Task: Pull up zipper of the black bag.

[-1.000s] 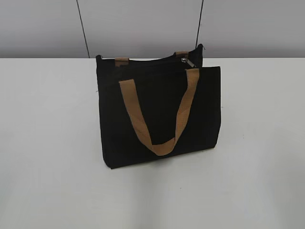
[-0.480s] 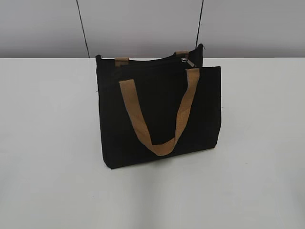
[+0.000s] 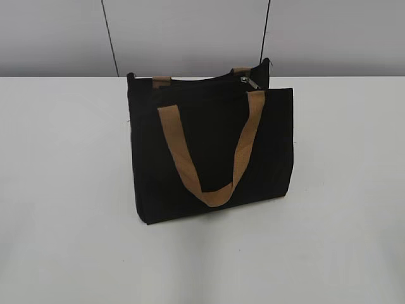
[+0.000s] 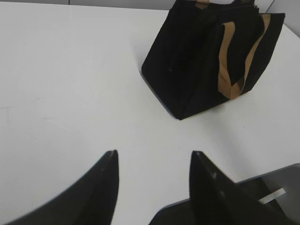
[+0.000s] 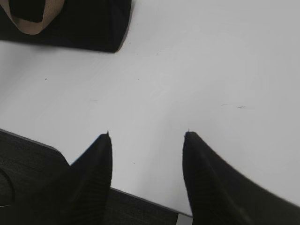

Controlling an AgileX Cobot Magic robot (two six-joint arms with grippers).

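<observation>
The black bag stands upright on the white table, a tan strap handle hanging down its front. The zipper, a small silver slider, sits near the right end of the bag's top edge. In the left wrist view the bag is at the upper right, far ahead of my left gripper, which is open and empty over the table. In the right wrist view only the bag's bottom corner shows at the upper left; my right gripper is open and empty. Neither gripper shows in the exterior view.
The white table spreads all round the bag. A grey panelled wall rises behind the table's far edge. A dark slab lies at the table's near edge under the right gripper.
</observation>
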